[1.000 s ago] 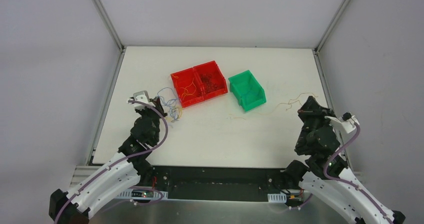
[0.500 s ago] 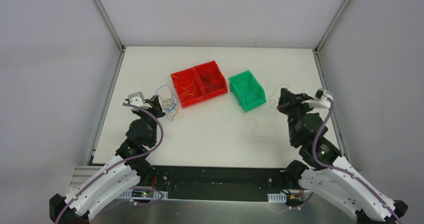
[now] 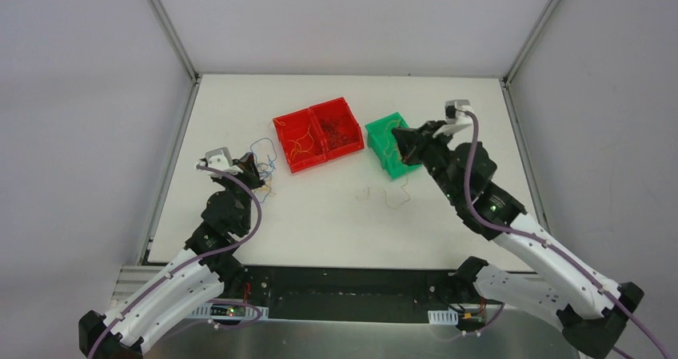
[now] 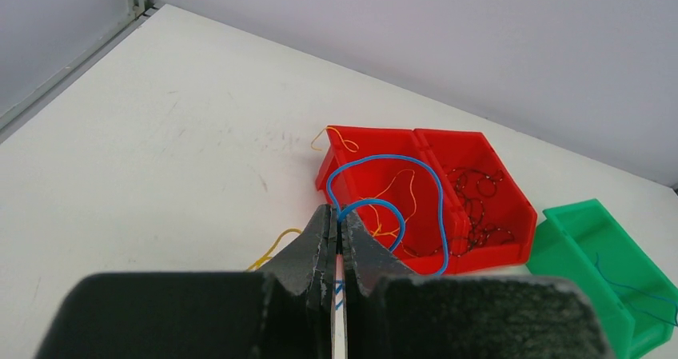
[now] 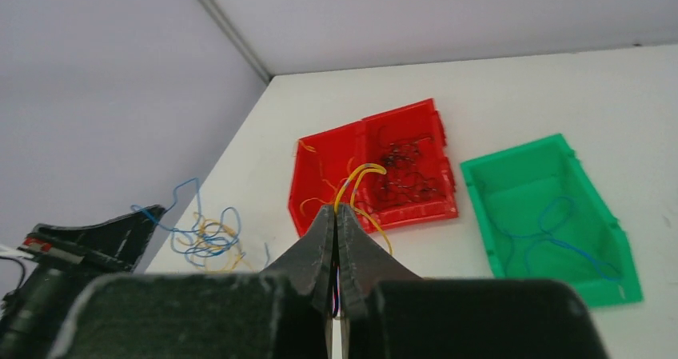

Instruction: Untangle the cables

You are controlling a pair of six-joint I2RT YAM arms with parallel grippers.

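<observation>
The cables form a small clump of blue and yellow wires (image 3: 267, 169) on the table left of the red bins; the clump also shows in the right wrist view (image 5: 201, 233). My left gripper (image 3: 254, 165) is at the clump's left edge, shut on a blue wire (image 4: 400, 161) that loops up from its tips (image 4: 337, 213). My right gripper (image 3: 397, 141) is raised above the green bin (image 3: 412, 161), shut on a yellow wire (image 5: 360, 173) at its tips (image 5: 336, 211). The yellow wire hangs down to the table (image 3: 397, 196).
Two joined red bins stand at the table's middle. The left one (image 3: 307, 164) holds yellow wires and the right one (image 3: 352, 146) holds dark wires. The green bin (image 5: 520, 146) holds blue wires. The yellow strand (image 3: 365, 191) over the table trails from my right gripper.
My right arm has swung from the table's right edge leftward to above the green bin, carrying the yellow wire. My left gripper has shifted slightly and the clump has tightened against it.
</observation>
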